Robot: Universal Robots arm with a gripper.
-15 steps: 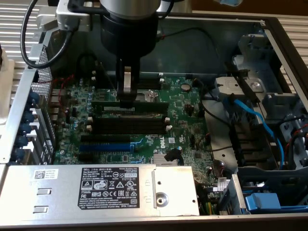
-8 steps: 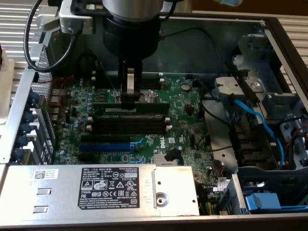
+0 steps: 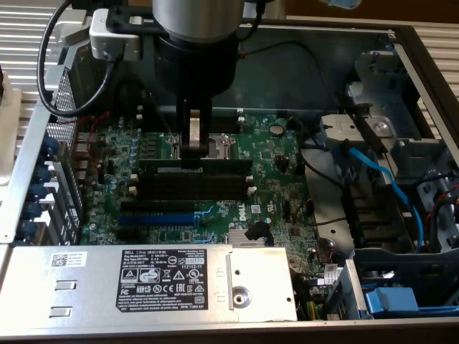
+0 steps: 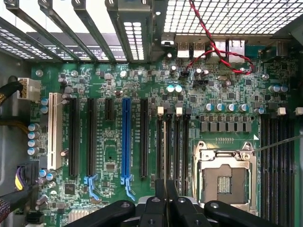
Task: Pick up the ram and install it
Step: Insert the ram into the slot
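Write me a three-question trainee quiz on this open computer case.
1. True or false: the black pincer grips the long, thin dark-green ram stick.
2. Which lies to the exterior view's right of the green motherboard? A: light-blue cable; B: white fan; C: yellow tape.
3. Fill in: the thin twisted wire pair is black and ____.
Key: 1 true; 2 A; 3 red.

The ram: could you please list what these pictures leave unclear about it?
Exterior view: the gripper covers the middle of the ram, so grip or mere contact cannot be told.
Exterior view: the ram's lower edge merges with the dark memory slots; seating is unclear.
Wrist view: the gripper blocks whatever lies directly beneath it.
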